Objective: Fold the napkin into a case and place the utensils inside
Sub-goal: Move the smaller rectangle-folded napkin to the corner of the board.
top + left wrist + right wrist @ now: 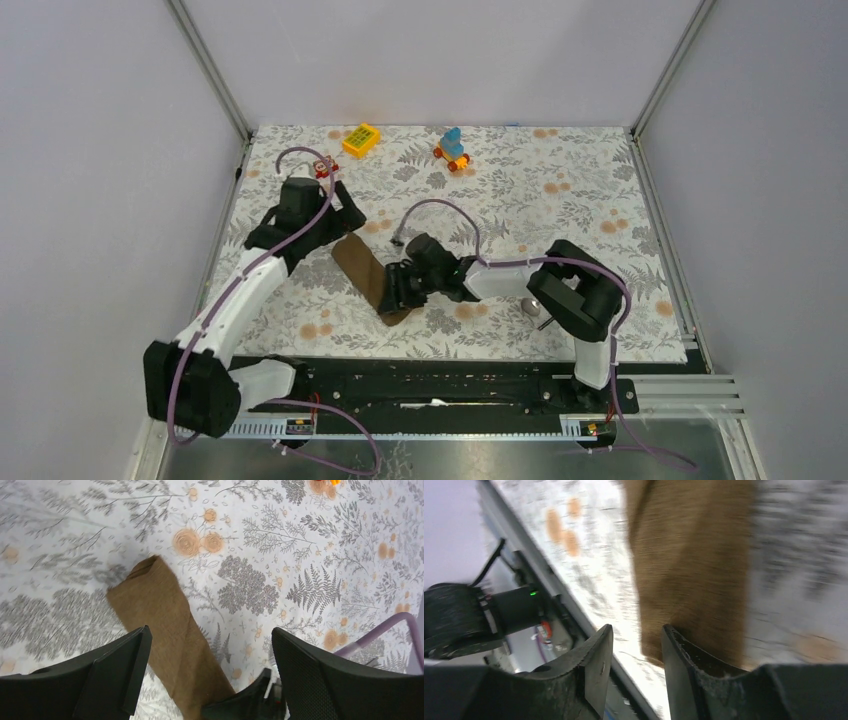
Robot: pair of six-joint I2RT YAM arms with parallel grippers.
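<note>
The napkin lies folded as a narrow brown case on the floral tablecloth, running from far left to near right. It also shows in the left wrist view and the right wrist view. My left gripper is open wide, hovering over the case's far end. My right gripper sits low at the case's near end, jaws a little apart with nothing between them. A silver spoon and a thin dark stick lie by the right arm's base, partly hidden by the arm.
A yellow block, a blue-and-orange toy and a small red toy stand along the far side. The table's front rail runs just beside the case's near end. The right gripper's tip intrudes into the left wrist view.
</note>
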